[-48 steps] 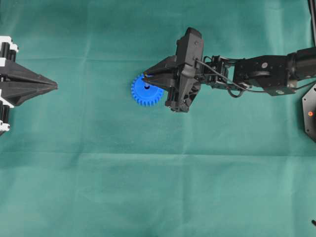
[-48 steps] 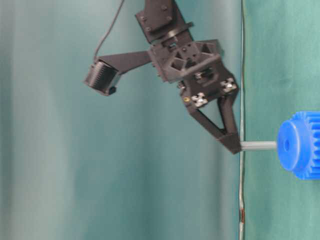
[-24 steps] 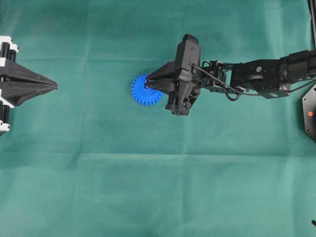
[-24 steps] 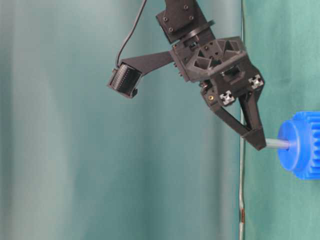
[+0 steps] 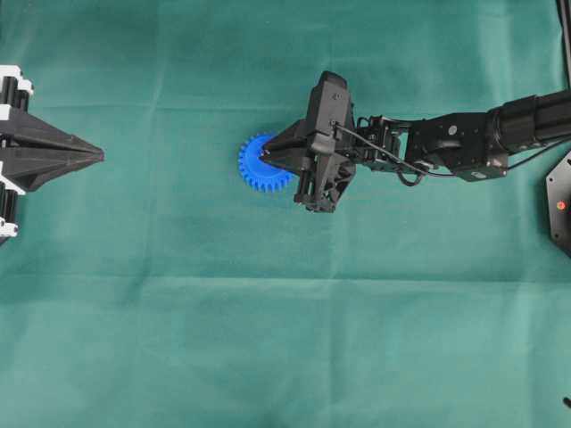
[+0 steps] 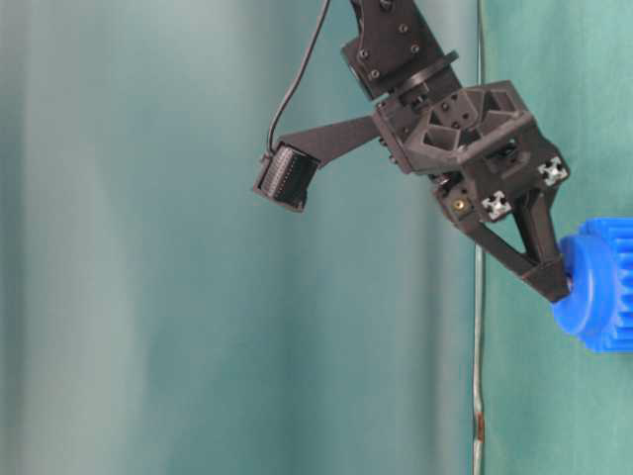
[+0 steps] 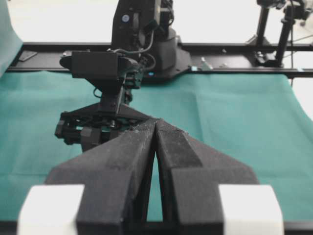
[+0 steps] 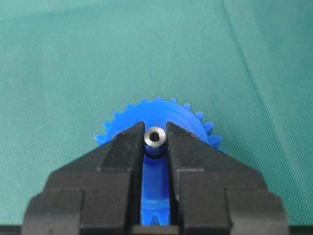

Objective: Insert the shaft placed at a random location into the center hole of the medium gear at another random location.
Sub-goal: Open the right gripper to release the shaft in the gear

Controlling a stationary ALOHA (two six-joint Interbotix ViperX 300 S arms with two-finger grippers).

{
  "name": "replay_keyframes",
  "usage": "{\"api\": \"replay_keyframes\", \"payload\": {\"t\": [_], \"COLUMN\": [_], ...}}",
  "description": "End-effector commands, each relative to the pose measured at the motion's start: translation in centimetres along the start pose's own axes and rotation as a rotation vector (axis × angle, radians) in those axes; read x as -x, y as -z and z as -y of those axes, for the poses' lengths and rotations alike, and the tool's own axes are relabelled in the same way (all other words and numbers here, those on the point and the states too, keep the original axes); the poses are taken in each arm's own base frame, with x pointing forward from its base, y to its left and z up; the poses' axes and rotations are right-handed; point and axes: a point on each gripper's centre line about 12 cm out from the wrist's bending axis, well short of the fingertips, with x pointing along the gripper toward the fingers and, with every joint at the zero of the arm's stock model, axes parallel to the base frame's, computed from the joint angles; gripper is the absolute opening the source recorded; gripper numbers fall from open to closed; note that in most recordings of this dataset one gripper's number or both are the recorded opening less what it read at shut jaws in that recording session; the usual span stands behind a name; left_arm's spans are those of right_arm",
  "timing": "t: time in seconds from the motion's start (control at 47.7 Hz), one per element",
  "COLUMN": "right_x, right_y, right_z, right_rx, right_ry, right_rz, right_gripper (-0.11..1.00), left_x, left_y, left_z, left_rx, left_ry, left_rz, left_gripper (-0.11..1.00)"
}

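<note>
The right gripper (image 8: 155, 142) is pinching the shaft (image 8: 155, 136) between its fingertips, directly over the medium gear (image 5: 264, 163) on the green cloth (image 5: 268, 339). The left gripper (image 7: 155, 128) is sitting closed, well apart

The green-covered surface (image 5: 268, 339) lies bare around the medium gear (image 5: 259, 169), giving passage on its left, near and far sides. The right tool (image 5: 265, 156) and its arm block the gear's right side and top. The left tool (image 5: 96, 156) sits well apart.
</note>
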Motion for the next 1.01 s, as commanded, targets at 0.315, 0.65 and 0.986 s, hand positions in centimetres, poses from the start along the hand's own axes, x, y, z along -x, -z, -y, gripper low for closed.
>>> {"api": "replay_keyframes", "payload": {"t": [0.315, 0.65, 0.986], "right_x": [0.3, 2.2, 3.0], "right_y": [-2.2, -4.6, -4.8], "right_z": [-0.4, -0.6, -0.5], "right_rx": [0.011, 0.013, 0.012], "right_ry": [-0.009, -0.015, -0.016], "right_rz": [0.061, 0.128, 0.136], "right_gripper": [0.14, 0.89, 0.85], "left_x": [-0.3, -0.3, -0.3], "left_y": [-0.9, -0.9, -0.8], "left_z": [0.0, 0.0, 0.0], "left_rx": [-0.002, 0.0, -0.003], "left_ry": [0.002, 0.0, 0.002], "left_rz": [0.023, 0.018, 0.015], "left_gripper": [0.0, 0.0, 0.0]}}
